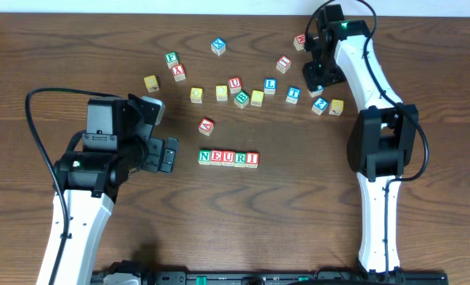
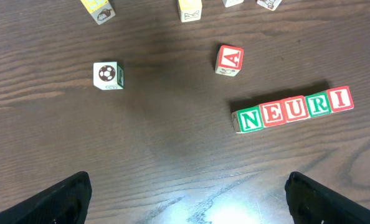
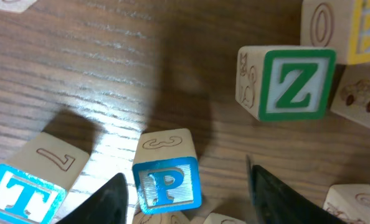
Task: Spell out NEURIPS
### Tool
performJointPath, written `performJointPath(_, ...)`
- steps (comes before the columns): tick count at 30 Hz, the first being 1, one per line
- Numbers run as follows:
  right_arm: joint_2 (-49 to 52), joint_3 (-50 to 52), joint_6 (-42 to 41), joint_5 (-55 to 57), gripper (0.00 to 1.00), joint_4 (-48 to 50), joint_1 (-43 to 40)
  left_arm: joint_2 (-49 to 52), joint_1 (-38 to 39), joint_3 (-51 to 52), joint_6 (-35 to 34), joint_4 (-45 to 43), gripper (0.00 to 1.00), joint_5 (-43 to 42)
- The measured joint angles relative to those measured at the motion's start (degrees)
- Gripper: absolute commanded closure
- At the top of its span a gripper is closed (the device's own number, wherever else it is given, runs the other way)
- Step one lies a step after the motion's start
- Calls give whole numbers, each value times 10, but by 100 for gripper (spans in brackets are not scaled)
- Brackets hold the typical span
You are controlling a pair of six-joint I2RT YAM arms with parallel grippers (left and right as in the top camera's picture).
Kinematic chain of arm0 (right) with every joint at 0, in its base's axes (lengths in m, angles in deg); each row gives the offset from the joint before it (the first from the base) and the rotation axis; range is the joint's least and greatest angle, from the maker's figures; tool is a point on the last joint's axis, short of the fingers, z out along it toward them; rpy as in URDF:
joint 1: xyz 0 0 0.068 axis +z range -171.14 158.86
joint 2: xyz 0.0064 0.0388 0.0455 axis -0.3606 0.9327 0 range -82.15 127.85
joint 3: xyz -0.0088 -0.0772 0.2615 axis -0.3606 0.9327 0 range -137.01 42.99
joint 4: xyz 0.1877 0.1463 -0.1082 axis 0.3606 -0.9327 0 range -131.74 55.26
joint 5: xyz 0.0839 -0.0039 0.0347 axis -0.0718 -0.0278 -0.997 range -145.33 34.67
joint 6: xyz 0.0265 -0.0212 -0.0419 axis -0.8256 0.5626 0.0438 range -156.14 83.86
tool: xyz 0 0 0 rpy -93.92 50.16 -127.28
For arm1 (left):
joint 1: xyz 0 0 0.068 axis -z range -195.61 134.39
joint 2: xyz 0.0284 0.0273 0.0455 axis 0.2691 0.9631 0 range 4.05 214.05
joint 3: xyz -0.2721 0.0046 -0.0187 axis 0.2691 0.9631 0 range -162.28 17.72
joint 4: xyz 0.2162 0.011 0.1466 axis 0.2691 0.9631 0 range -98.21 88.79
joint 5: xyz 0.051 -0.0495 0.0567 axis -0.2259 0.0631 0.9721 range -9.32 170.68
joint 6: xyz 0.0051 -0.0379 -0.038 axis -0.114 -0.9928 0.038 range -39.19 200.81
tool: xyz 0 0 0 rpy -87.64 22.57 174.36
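Pale-wood cube with a blue-framed P [image 3: 167, 183] sits on the dark wooden bench [image 3: 110, 74] between the parted fingers of the right tool [image 3: 185, 186], not gripped. Near that tool lie a blue-framed T cube [image 3: 17, 190] and a green-framed Z cube [image 3: 294, 84]. Ahead of the wide-open left tool [image 2: 188, 190] stands the red-and-green cube row NEURI [image 2: 291, 110].
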Motion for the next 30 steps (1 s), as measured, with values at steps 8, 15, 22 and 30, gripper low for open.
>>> performJointPath(8, 0, 47, 11, -13, 55, 28, 0, 0, 0, 0, 0, 0, 2, 0)
performJointPath(15, 0, 58, 12, -17, 53, 45, 0, 0, 0, 0, 0, 0, 2, 0)
performJointPath(22, 0, 58, 13, -17, 53, 54, 0, 0, 0, 0, 0, 0, 2, 0)
performJointPath(30, 0, 58, 17, -19, 71, 56, 0, 0, 0, 0, 0, 0, 2, 0)
